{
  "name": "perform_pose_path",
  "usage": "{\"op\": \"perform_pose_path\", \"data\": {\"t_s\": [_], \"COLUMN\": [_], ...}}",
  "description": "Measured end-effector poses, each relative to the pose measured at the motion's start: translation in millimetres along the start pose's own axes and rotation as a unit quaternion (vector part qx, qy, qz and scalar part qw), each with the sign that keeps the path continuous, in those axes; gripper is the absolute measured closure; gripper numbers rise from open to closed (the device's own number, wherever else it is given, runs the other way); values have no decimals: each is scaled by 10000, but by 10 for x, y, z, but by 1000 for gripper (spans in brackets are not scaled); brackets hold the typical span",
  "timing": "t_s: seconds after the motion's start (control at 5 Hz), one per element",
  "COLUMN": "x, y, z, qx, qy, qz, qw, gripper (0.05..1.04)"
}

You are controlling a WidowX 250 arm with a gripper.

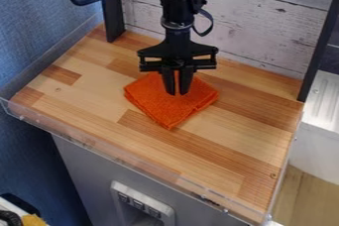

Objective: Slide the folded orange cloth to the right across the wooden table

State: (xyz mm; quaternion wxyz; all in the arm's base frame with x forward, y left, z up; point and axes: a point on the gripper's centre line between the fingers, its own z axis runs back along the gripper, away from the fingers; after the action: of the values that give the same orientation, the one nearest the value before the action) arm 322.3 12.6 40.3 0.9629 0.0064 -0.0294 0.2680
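On the left I see a blue wall, then my wooden worktop. Near its middle lies the folded orange cloth — my gripper hangs right at it, open or shut I can't tell — and at right stands a black post.

A clear rim lines the near edge of the desk; a pale plank wall backs its far edge.
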Motion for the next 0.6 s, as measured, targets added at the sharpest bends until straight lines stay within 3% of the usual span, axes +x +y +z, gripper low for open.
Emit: {"op": "perform_pose_path", "data": {"t_s": [0.2,0.6], "x": [7,27], "y": [38,80], "z": [-1,-12], "qx": [28,146], "qy": [30,221], "qz": [80,196], "qw": [10000,9995], "gripper": [1016,1020]}}
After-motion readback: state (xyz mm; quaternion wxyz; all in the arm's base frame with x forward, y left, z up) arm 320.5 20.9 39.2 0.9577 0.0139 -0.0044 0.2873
